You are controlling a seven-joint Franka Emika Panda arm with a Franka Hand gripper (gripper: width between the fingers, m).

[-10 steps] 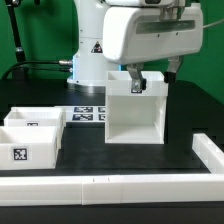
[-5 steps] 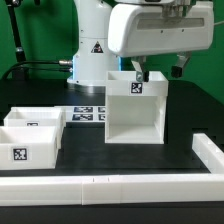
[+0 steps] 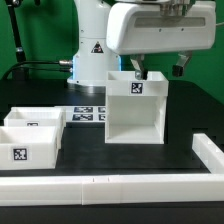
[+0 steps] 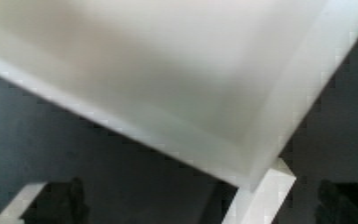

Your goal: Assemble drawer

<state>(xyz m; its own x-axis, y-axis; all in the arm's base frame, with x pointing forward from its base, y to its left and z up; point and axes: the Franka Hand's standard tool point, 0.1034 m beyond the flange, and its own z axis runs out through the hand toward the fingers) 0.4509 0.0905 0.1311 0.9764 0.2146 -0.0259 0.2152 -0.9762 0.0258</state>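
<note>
Black table [image 3: 190,112]: housing [image 3: 135,118] just under hand [image 3: 137,72].

No lettering is readable; a warning triangle [image 3: 97,47] is borne by the arm's base [image 3: 84,62], square tags [image 3: 136,87] by the housing [image 3: 152,92], nearer tray [image 3: 42,150] and marker board [image 3: 86,115].

Exterior view faces the housing [image 3: 135,115] front-on; wrist view looks down close onto it.
</note>
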